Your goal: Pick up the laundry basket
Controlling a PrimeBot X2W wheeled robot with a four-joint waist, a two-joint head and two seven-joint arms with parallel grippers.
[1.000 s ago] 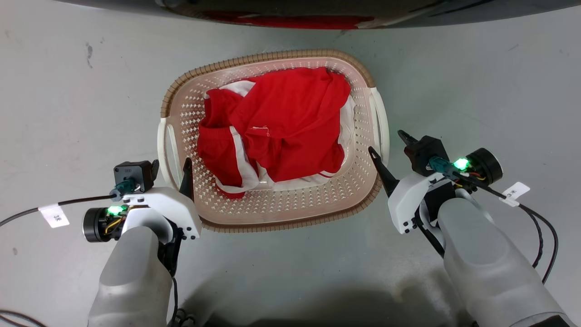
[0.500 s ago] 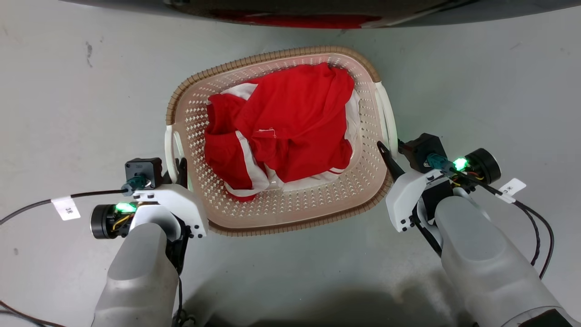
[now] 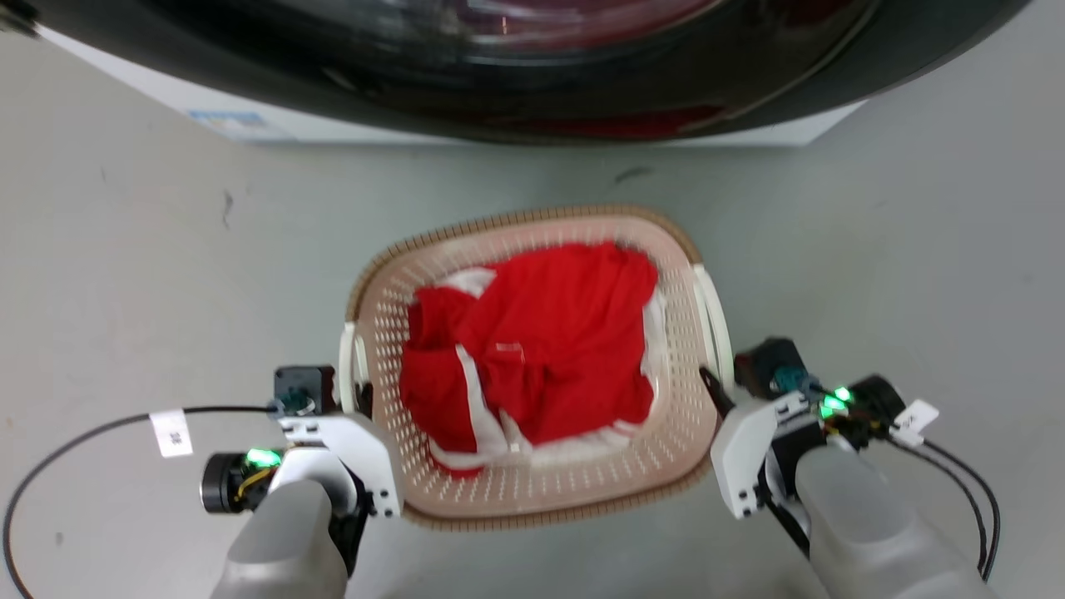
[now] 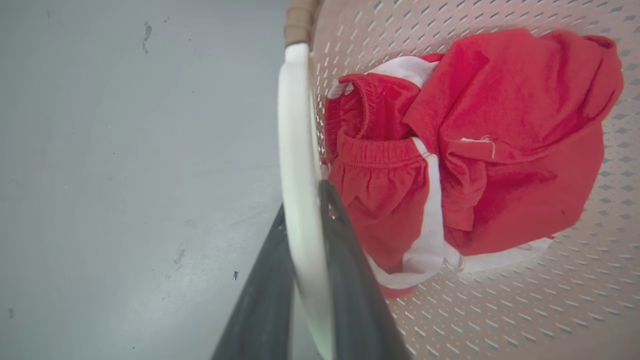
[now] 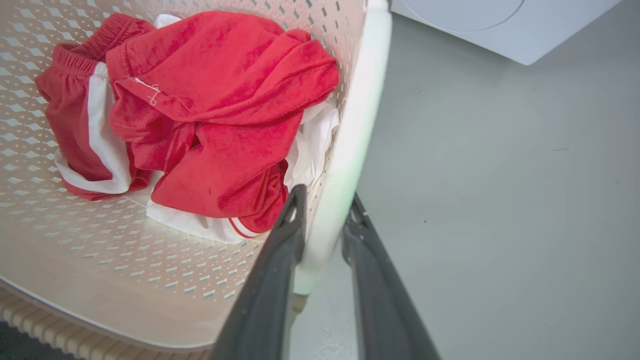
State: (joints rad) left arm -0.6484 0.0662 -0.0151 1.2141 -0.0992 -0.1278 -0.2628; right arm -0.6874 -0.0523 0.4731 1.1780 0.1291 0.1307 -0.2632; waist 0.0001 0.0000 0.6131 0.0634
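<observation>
Head view first: the laundry basket [image 3: 532,218] sits on the grey floor [image 3: 125,291] just in front of the washing machine [image 3: 499,66], with a heap of red and white clothes [image 3: 532,349] inside. My left end effector [image 3: 351,391] is at the left loop handle [image 3: 347,366] and my right end effector [image 3: 720,389] is at the right loop handle [image 3: 715,316]. From up here I can't tell if the basket is off the floor yet. In the left wrist view, the left end effector [image 4: 302,200] is pinched on the left loop handle [image 4: 295,125], one dark finger on each side of the white strip, with the red shorts [image 4: 385,200] right beside it. In the right wrist view, the right end effector [image 5: 327,197] is closed across the right loop handle [image 5: 365,90] near its lower end, inner finger against the perforated wall. What worries me is that both grips are thin fingers on smooth plastic. If one arm rises faster than the other, I reckon the basket tips and the clothes slide to the low side. A handle could also slip through a pinch, most likely the right one since it's caught so close to the end of the loop. Swinging forward could bump the washer.
</observation>
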